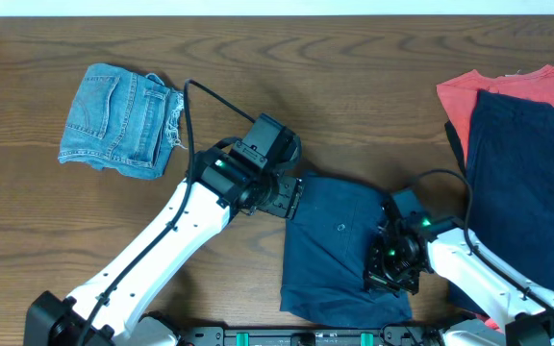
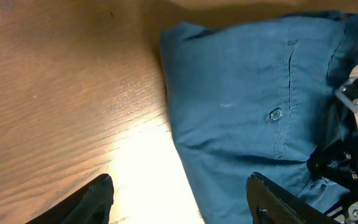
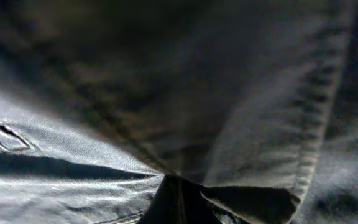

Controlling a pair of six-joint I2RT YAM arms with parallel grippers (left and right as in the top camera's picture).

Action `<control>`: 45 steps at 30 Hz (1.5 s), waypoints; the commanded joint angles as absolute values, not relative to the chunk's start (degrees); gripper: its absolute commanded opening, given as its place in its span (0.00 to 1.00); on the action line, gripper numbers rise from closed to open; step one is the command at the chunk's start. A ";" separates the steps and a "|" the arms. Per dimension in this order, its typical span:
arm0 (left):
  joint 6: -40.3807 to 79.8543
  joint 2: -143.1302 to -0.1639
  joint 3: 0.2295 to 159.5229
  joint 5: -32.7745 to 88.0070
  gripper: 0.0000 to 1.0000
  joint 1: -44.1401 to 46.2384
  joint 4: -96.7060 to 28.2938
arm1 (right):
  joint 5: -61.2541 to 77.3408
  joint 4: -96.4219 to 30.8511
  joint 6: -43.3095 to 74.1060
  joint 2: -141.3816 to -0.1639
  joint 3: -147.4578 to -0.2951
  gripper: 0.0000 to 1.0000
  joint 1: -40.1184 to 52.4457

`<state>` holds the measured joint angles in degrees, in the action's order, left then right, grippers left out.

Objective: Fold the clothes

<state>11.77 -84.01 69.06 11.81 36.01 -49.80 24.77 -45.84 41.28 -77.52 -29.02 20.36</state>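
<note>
Wood table [image 1: 354, 86]: navy shorts [image 1: 339, 250] folded, long axis near-far, pocket btn [image 1: 341, 228] up.

Far strip of bench [image 1: 373, 77] lay bare betw. denim shorts [image 1: 118, 120] & coral shirt [image 1: 465, 96]. Centre blocked by navy shorts [image 1: 335, 240], w/ right hand [image 1: 392, 267] on their right edge. Navy pile [image 1: 527, 183] filled the right side.

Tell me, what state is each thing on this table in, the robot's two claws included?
Dark navy-blue fabric shorts: folded, lying flat, pocket button up.
Light-blue frayed denim shorts: folded, lying apart.
Coral-red shirt: partly covered.
Second navy garment: spread over the shirt.
Left gripper: open, over the navy shorts' edge.
Right gripper: shut on the navy shorts' fabric.
</note>
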 commanded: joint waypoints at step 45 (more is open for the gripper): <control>33.36 -85.97 41.32 18.48 0.25 27.81 -28.73 | 15.68 -44.36 23.07 -74.15 -49.91 0.05 15.62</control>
<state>35.77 -85.58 41.69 26.59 30.00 -29.39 20.43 -44.27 29.15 -74.46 -49.19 16.14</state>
